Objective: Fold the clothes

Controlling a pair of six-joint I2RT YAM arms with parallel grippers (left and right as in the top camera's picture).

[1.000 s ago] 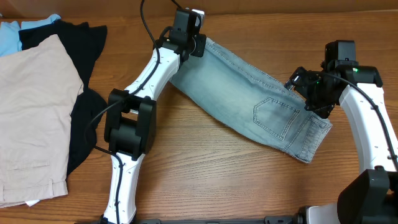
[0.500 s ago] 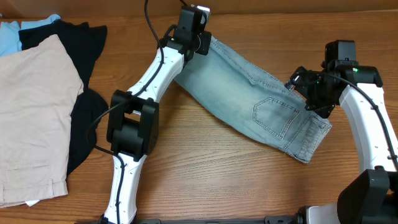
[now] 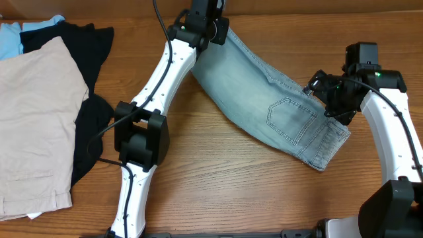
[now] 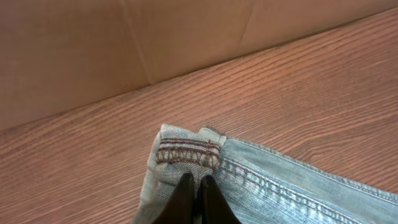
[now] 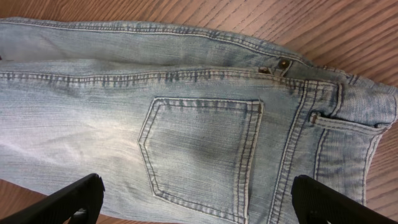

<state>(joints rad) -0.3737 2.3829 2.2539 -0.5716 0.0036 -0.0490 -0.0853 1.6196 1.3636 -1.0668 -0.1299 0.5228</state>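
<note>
- Currently, the denim shorts [image 3: 264, 99] are lying on the worktop [image 3: 218, 185] with the leg hem end lifted off it, running diagonally from the middle of the far edge toward the right edge.
- The leg hem [image 4: 186, 152] is sitting nearest the far edge, while the waistband [image 3: 334, 145] end is pointing toward the right edge.
- The back pocket [image 5: 199, 155] is facing up, with its stitched outline showing in full.
- The left pincer [image 3: 210, 16] is reaching to the far edge and is clamping the corner of the leg hem. In the left wrist view its fingers [image 4: 183, 199] are pressing together on the stitched hem fabric.
- The right pincer [image 3: 330, 99] is hovering over the waistband end with its fingers spread wide, gripping nothing. In the right wrist view the two fingertips are showing on either side of the back pocket.
- The right fingertips are not touching the denim.
- The beige shorts [image 3: 33, 119] are lying along the left edge, well apart from the denim shorts.
- The black garment [image 3: 92, 99] is lying partly under the beige shorts, on the side nearer the left arm.
- A light blue cloth [image 3: 10, 39] is showing at the far left corner.
</note>
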